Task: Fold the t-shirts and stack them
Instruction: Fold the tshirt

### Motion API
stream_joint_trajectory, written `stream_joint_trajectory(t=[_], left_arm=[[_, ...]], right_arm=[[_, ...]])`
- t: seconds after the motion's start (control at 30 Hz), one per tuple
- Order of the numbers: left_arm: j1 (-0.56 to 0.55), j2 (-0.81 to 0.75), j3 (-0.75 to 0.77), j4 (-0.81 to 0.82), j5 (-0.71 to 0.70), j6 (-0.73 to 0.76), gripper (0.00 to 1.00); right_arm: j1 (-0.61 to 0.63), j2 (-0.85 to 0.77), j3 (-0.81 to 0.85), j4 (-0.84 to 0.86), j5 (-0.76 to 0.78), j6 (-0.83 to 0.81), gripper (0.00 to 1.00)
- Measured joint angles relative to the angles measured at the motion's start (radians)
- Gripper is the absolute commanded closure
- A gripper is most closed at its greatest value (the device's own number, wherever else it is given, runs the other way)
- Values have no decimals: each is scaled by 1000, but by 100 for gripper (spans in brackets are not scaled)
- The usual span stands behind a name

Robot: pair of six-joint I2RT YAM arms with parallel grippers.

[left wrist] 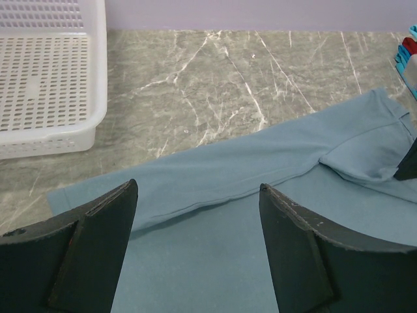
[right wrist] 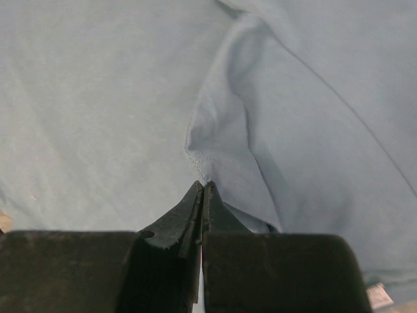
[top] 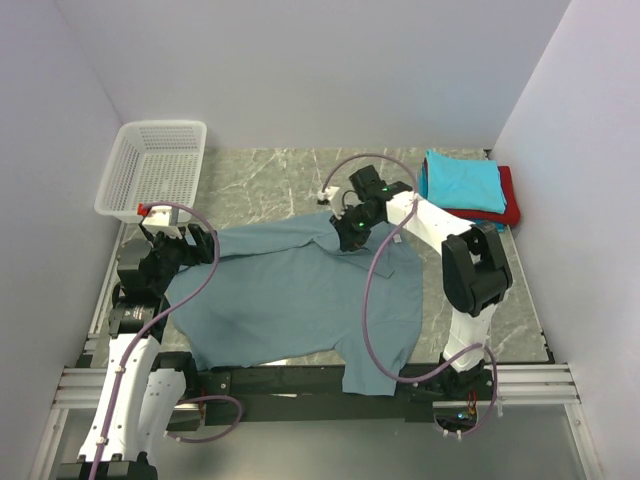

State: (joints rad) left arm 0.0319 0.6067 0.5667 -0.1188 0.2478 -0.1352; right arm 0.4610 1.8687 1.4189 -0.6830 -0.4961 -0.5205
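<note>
arms (top: 125,385): white links, black joints | cables (top: 368,290): mauve, looping | tool fingers (left wrist: 91,254): black, wedge-shaped

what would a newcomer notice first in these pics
A big grey-blue t-shirt sprawls across the middle of the marble table, with the right gripper pinched shut on a raised fold near its far edge. The left gripper hangs open over the shirt's left side, near the white mesh basket. Folded turquoise and red shirts sit stacked in the far right corner.
</note>
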Motion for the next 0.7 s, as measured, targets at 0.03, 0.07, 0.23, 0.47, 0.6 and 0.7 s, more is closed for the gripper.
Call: stream_joint_trajectory(t=[0.03,0.07,0.23,0.47,0.6,0.7], left_arm=[[0,0,0,0,0,0,19],[-1,0,0,0,0,0,19],[-1,0,0,0,0,0,19],[-2,-1,0,0,0,1,19],[-3,-1,0,0,0,0,19],[-3,-1,0,0,-3,-9,18]], right_arm=[[16,0,0,0,7,2,98],[35,0,0,-1,14,5,96],[124,11,0,-14,46,16,84],[190,21,0,-63,71,14,73],[214,20,-7,-92,82,-5,70],[229,14,-13,-105,64,-8,70]])
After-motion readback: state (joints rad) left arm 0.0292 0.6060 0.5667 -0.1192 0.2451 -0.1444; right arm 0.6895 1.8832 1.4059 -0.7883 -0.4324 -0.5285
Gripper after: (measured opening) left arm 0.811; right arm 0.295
